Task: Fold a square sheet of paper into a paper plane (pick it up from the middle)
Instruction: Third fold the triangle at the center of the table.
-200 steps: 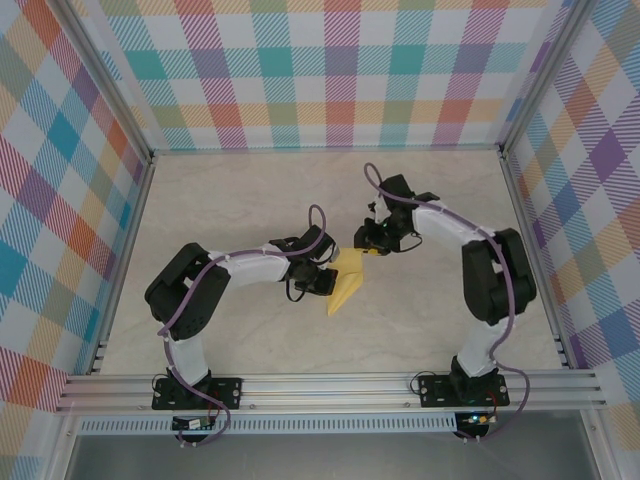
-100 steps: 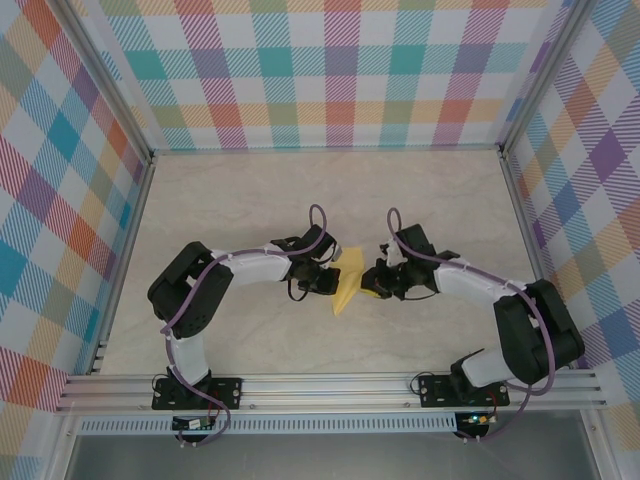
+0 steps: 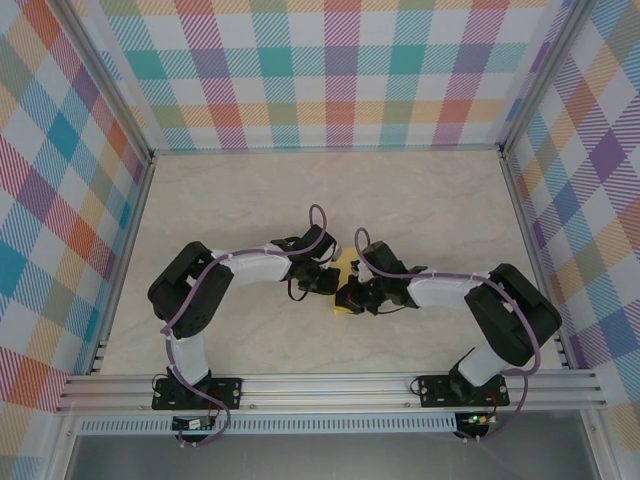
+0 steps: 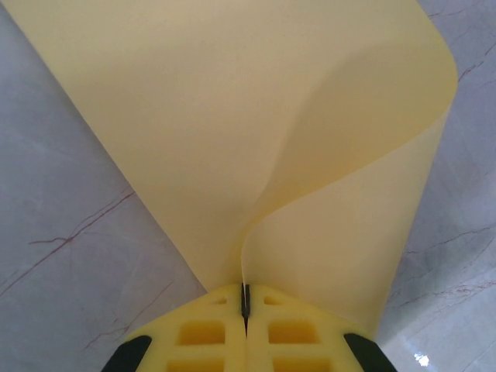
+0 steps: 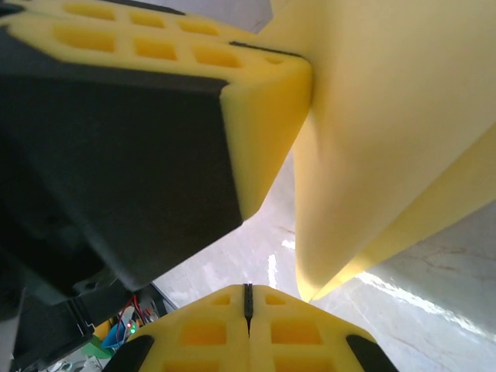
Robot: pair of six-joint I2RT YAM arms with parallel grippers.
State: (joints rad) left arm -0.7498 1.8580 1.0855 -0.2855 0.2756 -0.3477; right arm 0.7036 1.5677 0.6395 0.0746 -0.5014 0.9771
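Marble-patterned tabletop (image 3: 230, 200), pastel plaid walls (image 3: 340, 70), curled yellow paper (image 4: 232, 116) at centre

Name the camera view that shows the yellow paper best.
Left wrist: the yellow paper spreads wide, curling, pinched in the left gripper. Top external shows a small, partly covered patch; right wrist, a folded edge.

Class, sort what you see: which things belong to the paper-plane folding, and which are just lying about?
Job: yellow sheet of paper, left gripper, right gripper.
Just there: marbled table, checked walls, metal frame.
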